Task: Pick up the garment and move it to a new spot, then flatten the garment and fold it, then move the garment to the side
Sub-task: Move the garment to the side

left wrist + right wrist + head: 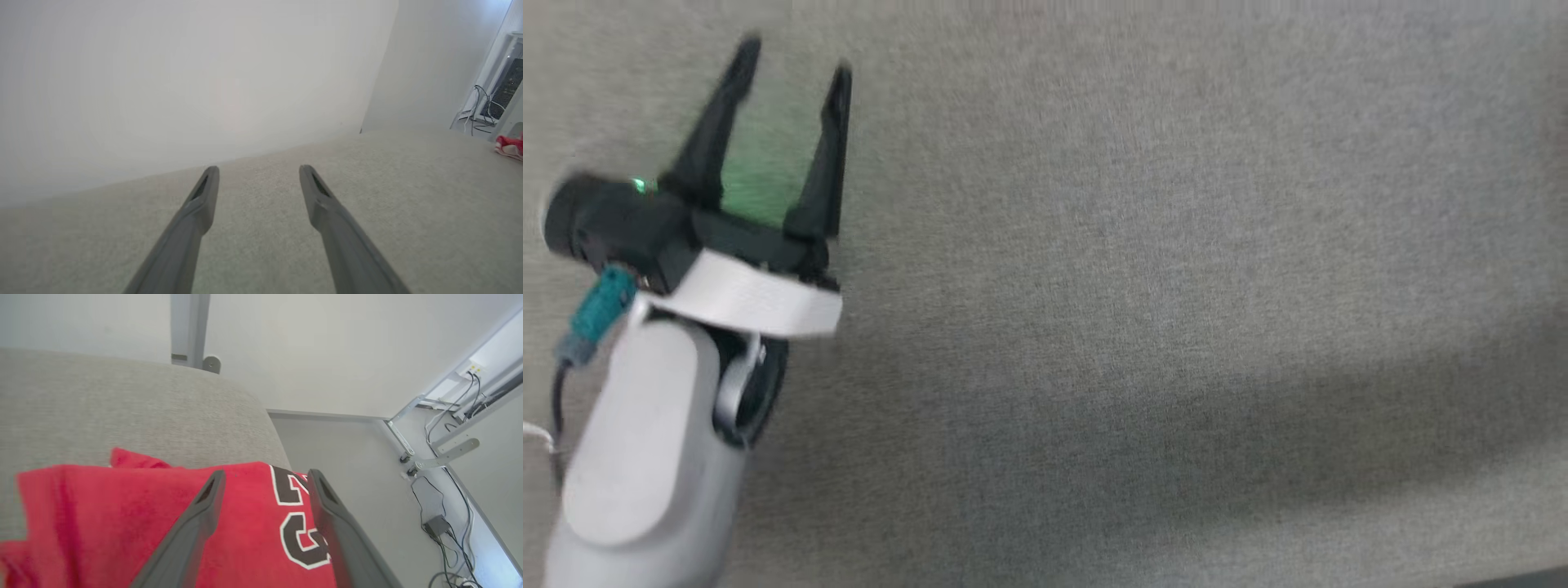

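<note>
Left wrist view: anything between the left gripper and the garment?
No, the stretch is bare. In the left wrist view, plain grey fabric surface runs from the open left gripper to the garment at the right edge.

Premises assessed as a test laboratory or technical workroom, not a domestic room. Evidence follows.

- **Finishes:** plain white walls (163, 81) without decoration, and a bare grey floor (347, 465).
- **Work surface:** a counter (1176, 245) covered in grey woven fabric, with a rounded corner.
- **Wiring:** loose cables (444, 555) run exposed along the foot of the wall, beside a black power adapter (435, 526) lying on the floor. What appears to be a wall socket (474, 368) has leads hanging from it.
- **Fixtures:** a pale metal frame (443, 454) is set low against the wall, and a grey upright post (190, 326) stands behind the counter.
- **Equipment:** dark equipment (506, 85) with trailing wires stands in a far corner.
</note>
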`<state>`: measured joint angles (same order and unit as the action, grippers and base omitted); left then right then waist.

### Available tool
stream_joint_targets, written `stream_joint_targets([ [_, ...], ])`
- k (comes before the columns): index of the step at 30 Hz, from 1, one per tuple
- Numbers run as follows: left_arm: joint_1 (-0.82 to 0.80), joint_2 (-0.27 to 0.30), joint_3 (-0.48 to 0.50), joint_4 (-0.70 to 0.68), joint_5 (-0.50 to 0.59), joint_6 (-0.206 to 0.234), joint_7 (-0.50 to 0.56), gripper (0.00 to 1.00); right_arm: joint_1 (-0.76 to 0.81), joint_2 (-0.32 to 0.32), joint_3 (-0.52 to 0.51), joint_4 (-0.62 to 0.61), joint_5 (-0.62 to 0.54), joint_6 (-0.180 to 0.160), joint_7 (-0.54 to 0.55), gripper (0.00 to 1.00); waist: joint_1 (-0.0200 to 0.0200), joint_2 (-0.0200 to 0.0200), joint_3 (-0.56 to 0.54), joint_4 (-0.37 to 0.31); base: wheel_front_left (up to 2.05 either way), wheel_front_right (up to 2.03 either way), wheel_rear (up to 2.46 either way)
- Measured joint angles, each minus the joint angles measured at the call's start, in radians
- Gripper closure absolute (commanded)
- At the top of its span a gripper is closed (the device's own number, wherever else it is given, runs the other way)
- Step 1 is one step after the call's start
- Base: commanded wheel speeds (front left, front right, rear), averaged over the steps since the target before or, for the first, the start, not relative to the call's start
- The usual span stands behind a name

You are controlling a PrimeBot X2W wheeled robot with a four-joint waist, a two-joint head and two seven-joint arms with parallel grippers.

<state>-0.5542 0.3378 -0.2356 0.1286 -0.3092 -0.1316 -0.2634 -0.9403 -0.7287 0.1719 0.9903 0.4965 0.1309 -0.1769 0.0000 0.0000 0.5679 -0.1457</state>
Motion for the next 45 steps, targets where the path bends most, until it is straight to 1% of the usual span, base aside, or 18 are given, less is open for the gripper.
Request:
stream_joint_targets([
  [2, 0.027, -0.011, 0.014, 0.009, -0.005, 0.0, 0.0, 0.0, 0.016, 0.009, 0.018, -0.016, 0.007, 0.0, -0.005, 0.0, 0.0, 0.0, -0.018, 0.005, 0.0, 0.0, 0.0],
  [7, 0.153, -0.072, 0.062, 0.061, -0.018, 0.0, 0.0, 0.0, 0.102, 0.063, 0.077, -0.083, 0.031, 0.0, -0.037, 0.0, 0.0, 0.0, -0.11, 0.033, 0.0, 0.0, 0.0],
  [11, 0.22, -0.118, 0.095, 0.094, -0.028, 0.0, 0.0, 0.0, 0.191, 0.112, 0.108, -0.136, 0.053, 0.0, -0.059, 0.0, 0.0, 0.0, -0.178, 0.063, 0.0, 0.0, 0.0],
  [16, 0.286, -0.153, 0.115, 0.125, -0.034, 0.0, 0.0, 0.0, 0.302, 0.171, 0.114, -0.188, 0.066, 0.0, -0.076, 0.0, 0.0, 0.0, -0.256, 0.103, 0.0, 0.0, 0.0],
  [21, 0.362, -0.178, 0.151, 0.139, -0.038, 0.0, 0.0, 0.0, 0.406, 0.24, 0.077, -0.252, 0.068, 0.0, -0.083, 0.0, 0.0, 0.0, -0.336, 0.132, 0.0, 0.0, 0.0],
  [31, 0.454, -0.198, 0.171, 0.138, -0.04, 0.0, 0.0, 0.0, 0.618, 0.354, -0.069, -0.481, 0.011, 0.0, -0.084, 0.0, 0.0, 0.0001, -0.46, 0.163, 0.0, 0.0, 0.0],
  [36, 0.485, -0.201, 0.173, 0.115, -0.04, 0.0, 0.0, 0.0, 0.685, 0.386, -0.108, -0.558, -0.017, 0.0, -0.084, 0.0, 0.0, 0.0001, -0.497, 0.173, 0.0, 0.0, 0.0],
  [45, 0.57, -0.19, 0.178, 0.018, -0.024, 0.0, 0.0, 0.0, 0.777, 0.402, -0.154, -0.668, -0.048, 0.0, -0.084, 0.0, -0.0001, 0.0, -0.534, 0.185, 0.0, 0.0, 0.0],
])
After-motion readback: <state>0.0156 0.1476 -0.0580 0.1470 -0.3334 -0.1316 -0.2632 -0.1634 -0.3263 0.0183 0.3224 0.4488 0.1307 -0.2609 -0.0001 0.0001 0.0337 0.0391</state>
